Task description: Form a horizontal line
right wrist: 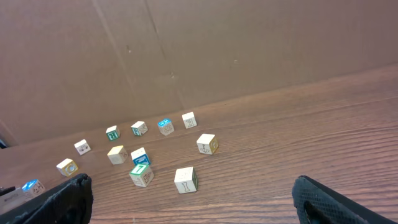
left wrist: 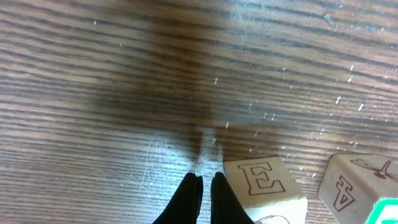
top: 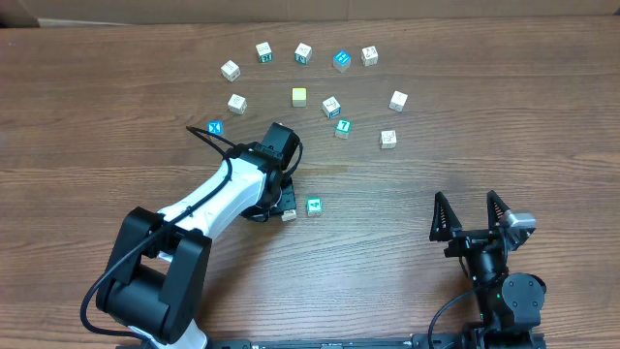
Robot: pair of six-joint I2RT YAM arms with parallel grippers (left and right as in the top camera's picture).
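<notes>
My left gripper [top: 275, 206] is down at the table with its fingers pressed together and nothing between them; in the left wrist view the gripper [left wrist: 205, 186] stands just left of a pale cube marked E [left wrist: 264, 186]. To the right of that cube lies another pale cube [left wrist: 360, 186] with a green-edged face [left wrist: 388, 213]. From overhead a white cube [top: 289, 213] and a teal cube [top: 313, 206] lie side by side by the gripper, and the arm covers anything further left. The teal cube marked 7 [top: 343, 127] [right wrist: 140, 173] sits apart, farther back. My right gripper [top: 471, 215] [right wrist: 202, 205] hangs open and empty at the front right.
Several loose cubes form an arc at the back of the table, among them a plain yellow cube [top: 299, 96], a blue X cube [top: 215, 127] and a white cube [top: 388, 139]. A cardboard wall [right wrist: 205, 50] stands behind the table.
</notes>
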